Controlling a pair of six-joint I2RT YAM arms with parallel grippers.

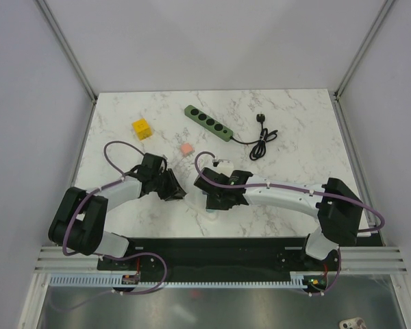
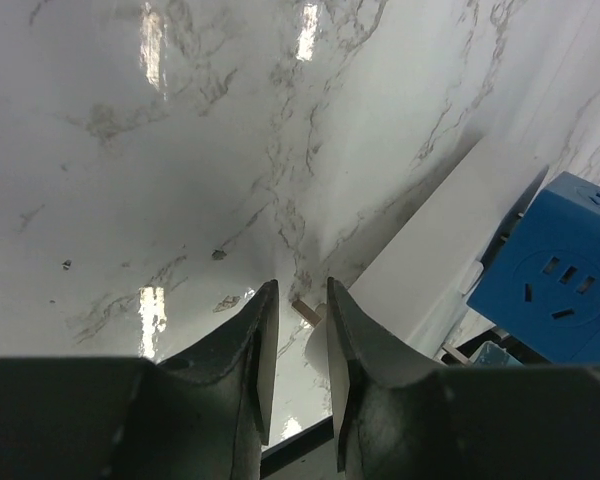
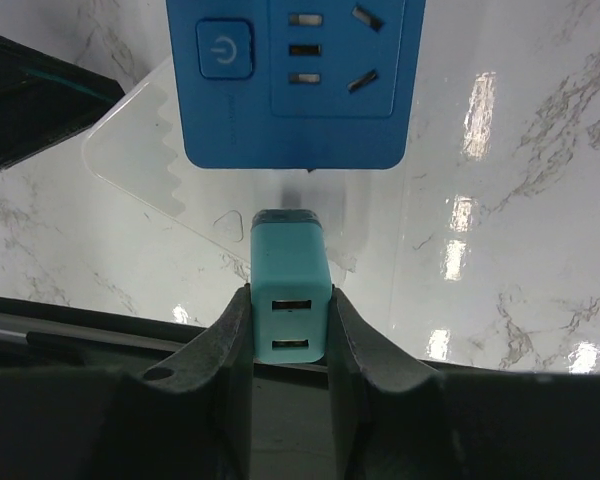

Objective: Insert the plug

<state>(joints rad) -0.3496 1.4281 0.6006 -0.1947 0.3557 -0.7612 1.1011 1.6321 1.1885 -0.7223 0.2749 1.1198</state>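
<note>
At the left of the top view, the left fingers (image 2: 255, 350) reach toward the middle of the table (image 1: 123, 110). In their own wrist view they stand narrow with a slim gap. A pale edge shows between the tips, and it cannot be told whether they grip it. Just to the right in that view lies a clear plate (image 2: 430, 265) carrying the blue socket block (image 2: 555, 275). Further right, the right fingers (image 3: 235, 340) are clamped on the teal plug (image 3: 291, 275). Its two USB ports face the camera and its pins are hidden at the far end. At the centre of the right wrist view the plug sits just below the block's lower edge, near it but not in it, and the slots on the block's face show empty. Pickup and approach look done. What seems left is lining the pins up with the slots and pressing home, with the left arm probably there to steady the plate.
</note>
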